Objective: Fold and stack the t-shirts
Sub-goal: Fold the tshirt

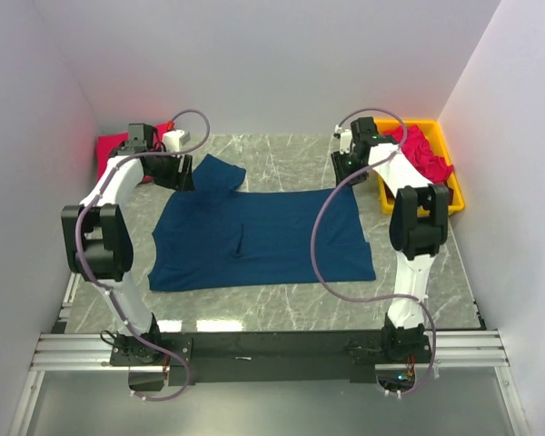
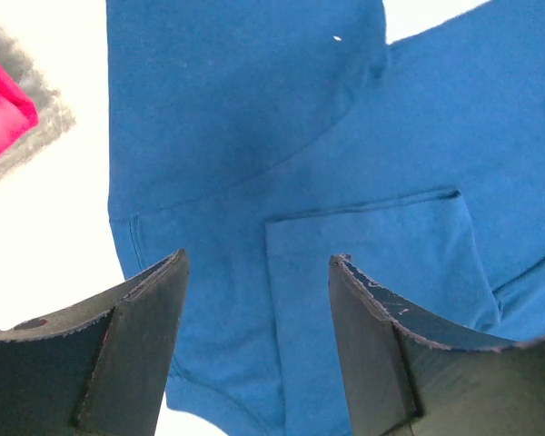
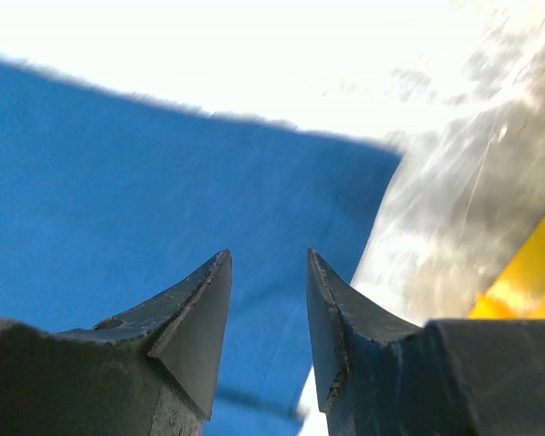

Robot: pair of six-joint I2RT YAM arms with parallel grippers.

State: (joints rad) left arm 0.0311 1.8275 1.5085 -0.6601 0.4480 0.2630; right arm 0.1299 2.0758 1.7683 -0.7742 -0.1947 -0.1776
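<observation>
One navy t-shirt (image 1: pixel 263 238): spread flat across the middle of the worktop, lying sideways, one short sleeve sticking out at the far left corner and a small crease near its middle.
Shirt detail, left wrist view: a hemmed flap of the same blue cloth lies folded flat on the body of the shirt.
Left end effector (image 2: pixel 254 263): fingers well apart with nothing between them, hanging over the shirt's far left part beside the sleeve; the tips do not touch the cloth.
Right end effector (image 3: pixel 268 259): fingers apart with a narrower gap, empty, poised over the shirt's far right corner, where the blue edge meets bare stone.
Red-pink shirts (image 1: pixel 425 154): a crumpled heap in the yellow bin, apart from the navy shirt.
Red-pink cloth (image 1: pixel 118 150): at the far left corner, partly hidden behind the left arm.
Yellow bin (image 1: pixel 454 202): on the far right of the worktop, against the right wall.
Worktop (image 1: pixel 272 309): grey marbled stone, bare around the navy shirt.
Surroundings: plain white walls on three sides.
</observation>
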